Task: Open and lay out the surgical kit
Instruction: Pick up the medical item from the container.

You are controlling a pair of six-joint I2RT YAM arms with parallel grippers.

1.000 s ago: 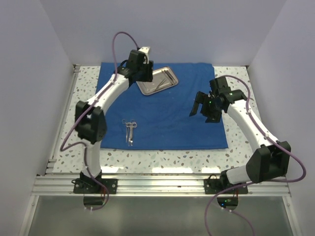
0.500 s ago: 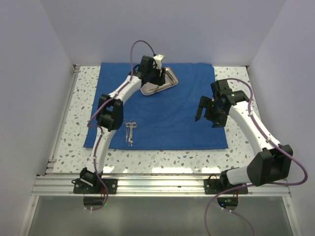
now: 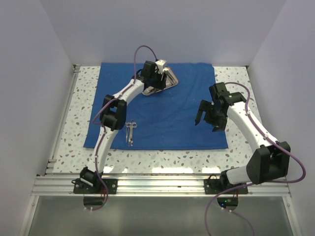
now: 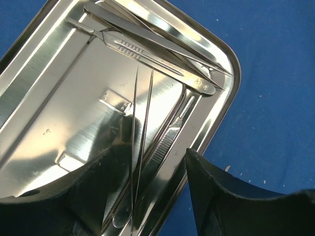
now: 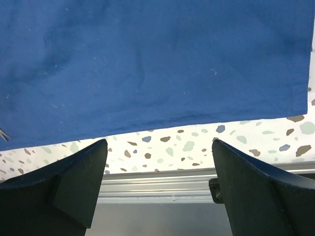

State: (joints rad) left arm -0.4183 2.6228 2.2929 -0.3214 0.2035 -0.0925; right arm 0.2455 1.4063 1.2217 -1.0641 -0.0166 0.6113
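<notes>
The royal-blue cloth (image 3: 172, 113) lies spread flat on the table. At its far middle sits the steel tray (image 3: 170, 79), with my left gripper (image 3: 155, 78) low over it. In the left wrist view the tray (image 4: 64, 98) holds several thin steel instruments, among them tweezers (image 4: 140, 128) and a flat ribbed handle (image 4: 147, 54). My left gripper (image 4: 147, 196) is open: one finger is over the tray's inside, the other outside its rim over the cloth (image 4: 275, 98). Ring-handled forceps (image 3: 130, 129) lie on the cloth's near left. My right gripper (image 3: 206, 115) hangs open above the cloth's right part, holding nothing.
The right wrist view looks past the open right gripper (image 5: 160, 187) to the cloth's near edge (image 5: 147, 64), a strip of speckled table (image 5: 172, 142) and the aluminium rail (image 5: 157, 182). White walls enclose the table on three sides.
My left arm has stretched forward and to the right, bringing its gripper lower over the tray, jaws a little wider. My right gripper has drifted slightly right and nearer.
</notes>
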